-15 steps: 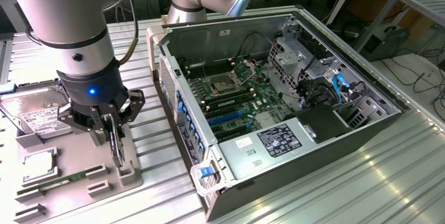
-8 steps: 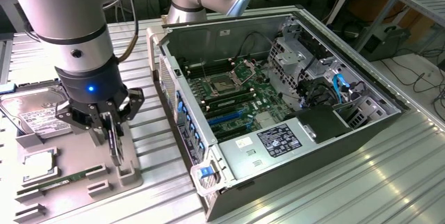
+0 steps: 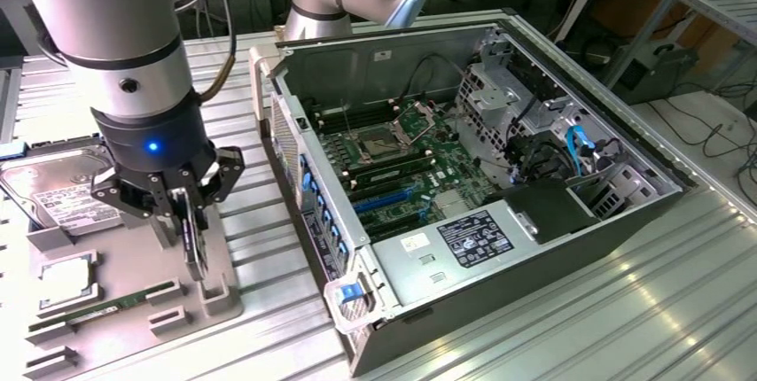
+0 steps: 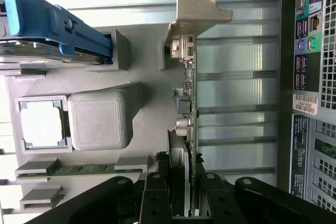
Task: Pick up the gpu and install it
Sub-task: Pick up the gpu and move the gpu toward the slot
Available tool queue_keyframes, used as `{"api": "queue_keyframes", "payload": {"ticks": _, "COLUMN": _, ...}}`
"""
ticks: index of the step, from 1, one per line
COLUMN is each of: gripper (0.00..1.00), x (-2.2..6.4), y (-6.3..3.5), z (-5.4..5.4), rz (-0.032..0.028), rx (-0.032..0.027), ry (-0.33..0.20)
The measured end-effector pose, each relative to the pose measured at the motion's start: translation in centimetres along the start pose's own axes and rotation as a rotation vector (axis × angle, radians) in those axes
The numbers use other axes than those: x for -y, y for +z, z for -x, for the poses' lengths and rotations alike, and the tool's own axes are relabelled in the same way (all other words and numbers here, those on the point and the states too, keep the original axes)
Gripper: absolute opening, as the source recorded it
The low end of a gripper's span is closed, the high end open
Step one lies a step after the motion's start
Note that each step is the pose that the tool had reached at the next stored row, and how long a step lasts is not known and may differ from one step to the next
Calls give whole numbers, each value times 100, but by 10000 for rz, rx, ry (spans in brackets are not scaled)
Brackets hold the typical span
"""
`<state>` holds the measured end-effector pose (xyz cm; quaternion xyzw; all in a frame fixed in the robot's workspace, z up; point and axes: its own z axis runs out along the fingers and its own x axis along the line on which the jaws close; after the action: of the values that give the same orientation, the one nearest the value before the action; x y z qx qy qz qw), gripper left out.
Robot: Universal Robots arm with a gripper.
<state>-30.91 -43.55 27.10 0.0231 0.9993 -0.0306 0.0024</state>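
Slatted metal worktop (image 3: 568, 328) carries an open PC case (image 3: 556, 266) lying on its side, motherboard (image 3: 402, 159) exposed upward, on the exterior view's right. A grey holder tray (image 3: 119, 257) is set just beside the case on the exterior view's left, and the arm (image 3: 119, 53) is posed straight down over it. Also parked in the tray are a hard drive (image 3: 59, 190), a CPU (image 3: 66, 279) and a memory stick (image 3: 113, 306), none of them touched. The gpu (image 3: 195, 244) is held on edge above the tray at the side nearest the case, directly under the gripper (image 3: 180, 208). In the wrist view the fingers (image 4: 157, 198) are seen straddling the card, one on the fan face and one on the board face, closed in and pinching it. The grip is taken towards the fan portion, and the silver bracket (image 4: 197, 11) is at the far end of the card from the fingers. The long axis is level, parallel to the case's rear I/O panel (image 4: 310, 35), and the fingers are closed across the thin dimension. The card is lifted clear of its slot posts. The case interior lies sideways from the card, towards the exterior view's right, well apart from the grip point.
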Motion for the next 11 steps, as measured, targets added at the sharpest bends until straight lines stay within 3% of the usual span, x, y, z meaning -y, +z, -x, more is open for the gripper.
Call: {"api": "queue_keyframes", "payload": {"ticks": 11, "gripper": 27, "x": 6, "y": -99, "z": 3, "rz": 18, "rx": -116, "ry": -7}}
